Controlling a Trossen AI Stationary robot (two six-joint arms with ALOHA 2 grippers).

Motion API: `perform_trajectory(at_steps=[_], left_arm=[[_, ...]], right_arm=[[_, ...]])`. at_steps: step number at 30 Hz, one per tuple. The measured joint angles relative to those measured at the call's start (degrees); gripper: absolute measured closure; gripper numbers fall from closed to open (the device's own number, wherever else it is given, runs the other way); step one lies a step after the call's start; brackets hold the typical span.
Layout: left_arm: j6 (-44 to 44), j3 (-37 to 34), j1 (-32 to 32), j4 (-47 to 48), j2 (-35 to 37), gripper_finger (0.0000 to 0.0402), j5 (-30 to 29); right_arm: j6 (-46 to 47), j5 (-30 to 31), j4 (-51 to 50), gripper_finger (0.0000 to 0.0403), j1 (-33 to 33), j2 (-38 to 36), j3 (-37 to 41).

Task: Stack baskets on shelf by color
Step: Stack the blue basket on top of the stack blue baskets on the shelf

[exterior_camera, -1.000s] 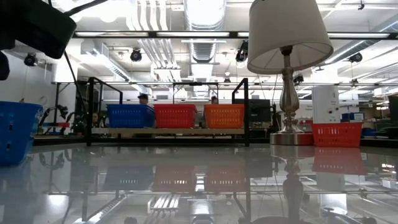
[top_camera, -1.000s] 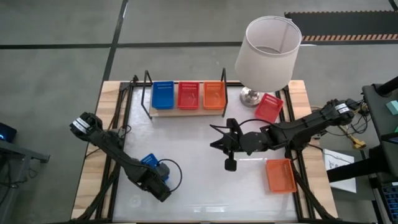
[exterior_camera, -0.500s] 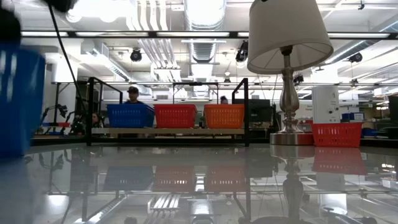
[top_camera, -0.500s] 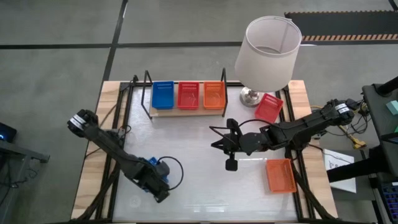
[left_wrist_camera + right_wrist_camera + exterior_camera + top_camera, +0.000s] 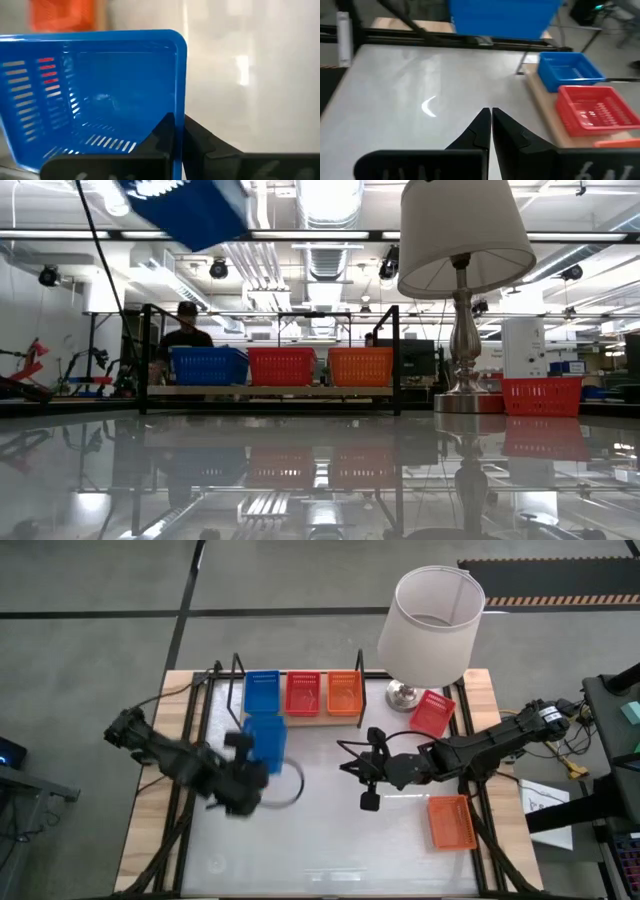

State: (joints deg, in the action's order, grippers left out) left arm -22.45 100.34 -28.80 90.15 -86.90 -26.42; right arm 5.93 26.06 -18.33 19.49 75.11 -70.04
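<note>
The left gripper (image 5: 252, 762) is closed on one wall of a blue basket (image 5: 265, 737), with its dark fingers (image 5: 165, 132) pinching the rim from both sides, so the basket hangs out in front of it. It carries the basket above the white tabletop (image 5: 320, 840), toward the left end of the shelf (image 5: 300, 718), and in the low view the basket (image 5: 190, 208) is high in the air and tilted. I think it is held by the rim because this keeps the open side free, so it can go down into the blue basket on the shelf (image 5: 262, 692), which stands at the shelf's left end. Beside that one stand a red basket (image 5: 303, 692) in the middle and an orange basket (image 5: 344, 692) at the right end, so each color has its own place. The right gripper (image 5: 368, 802) waits over the middle of the tabletop; its fingers (image 5: 480, 130) are pressed together and hold nothing. Two baskets are not yet sorted: another red basket (image 5: 432, 712) near the far right corner, just beside the lamp (image 5: 430, 615), and another orange basket (image 5: 451, 822) near the right edge. These are on the right arm's side, probably for it to take.
</note>
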Motion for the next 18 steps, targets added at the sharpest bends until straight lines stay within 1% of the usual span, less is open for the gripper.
perform_trajectory(at_steps=[3,6,8,9,12,14,16,18], left_arm=[[14.4,-2.7,9.2,-3.0,4.0,0.0401,-0.8],[27.3,-7.2,21.2,-6.0,8.1,0.0401,-0.8],[34.9,-10.7,29.7,-9.0,10.5,0.0401,0.7],[38.5,-12.6,34.3,-11.7,11.8,0.0401,2.4],[46.2,-18.6,46.3,-20.6,14.8,0.0401,11.2],[49.4,-22.5,52.5,-26.0,15.7,0.0401,15.3],[52.0,-25.6,56.2,-28.8,15.7,0.0401,16.6],[54.4,-27.8,58.3,-30.5,15.3,0.0401,16.6]], right_arm=[[0.0,3.1,0.2,0.0394,0.0,0.0,0.0],[0.4,4.6,0.2,0.0394,-0.1,0.0,0.0],[1.2,5.6,0.2,0.0394,-0.2,0.0,0.0],[1.6,5.6,0.3,0.0394,-0.4,0.0,0.0],[2.7,6.4,0.2,0.0394,-0.8,0.0,0.0],[3.6,7.0,0.2,0.0394,-1.4,0.0,0.0],[4.4,7.1,0.2,0.0394,-2.0,0.0,0.0],[5.2,7.1,0.2,0.0394,-2.5,0.0,0.0]])
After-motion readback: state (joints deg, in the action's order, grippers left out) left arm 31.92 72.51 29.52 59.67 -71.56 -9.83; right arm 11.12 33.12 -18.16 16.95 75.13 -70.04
